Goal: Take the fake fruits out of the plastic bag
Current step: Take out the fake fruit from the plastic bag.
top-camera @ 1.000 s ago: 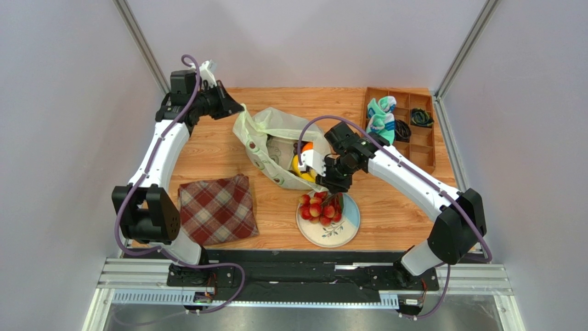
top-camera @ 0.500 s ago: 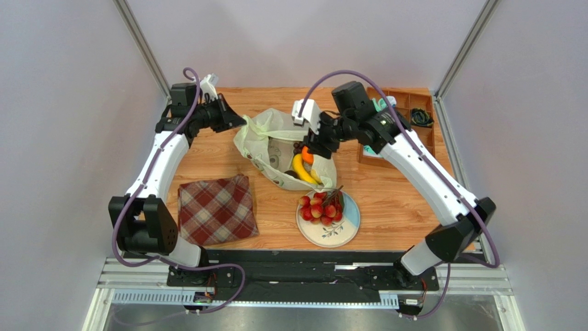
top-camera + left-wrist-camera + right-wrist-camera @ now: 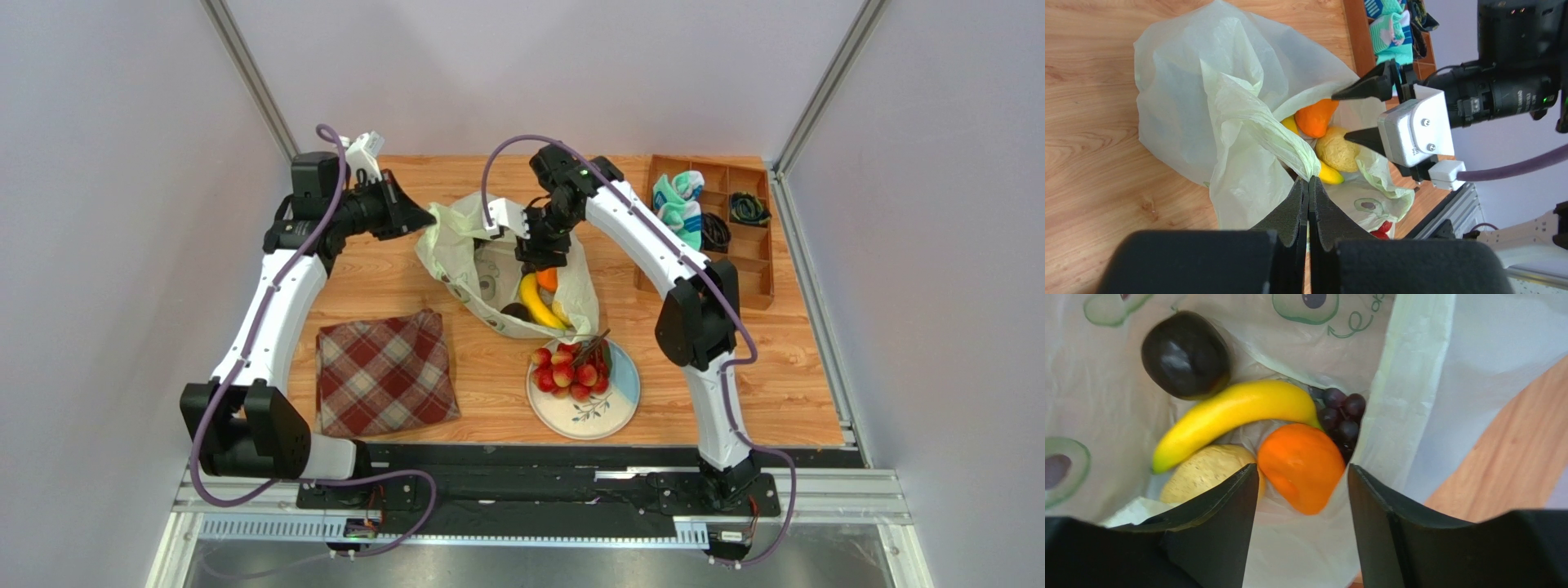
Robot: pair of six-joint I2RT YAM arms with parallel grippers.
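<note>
The pale cream-green plastic bag (image 3: pixel 460 251) lies open on the table. My left gripper (image 3: pixel 423 222) is shut on the bag's loop handle (image 3: pixel 1278 144) and holds the mouth open. My right gripper (image 3: pixel 540 254) is open and empty, just above the bag's mouth. In the right wrist view the bag holds an orange (image 3: pixel 1301 465), a yellow banana (image 3: pixel 1235 413), a yellowish pear (image 3: pixel 1206 475), a dark plum (image 3: pixel 1185 353) and a dark purple grape bunch (image 3: pixel 1341 416). The orange lies below the gap between my open fingers (image 3: pixel 1217 508). The bunch of red lychee-like fruits (image 3: pixel 570 368) lies on the white-and-blue plate.
The plate (image 3: pixel 613 404) is just in front of the bag. A red plaid cloth (image 3: pixel 384 371) lies at the front left. A wooden divided tray (image 3: pixel 754 263) with cloth and dark items stands at the back right.
My right gripper has swung from near the plate back over the bag's mouth, open and empty. My left gripper has kept its hold on the handle, shifting slightly.
</note>
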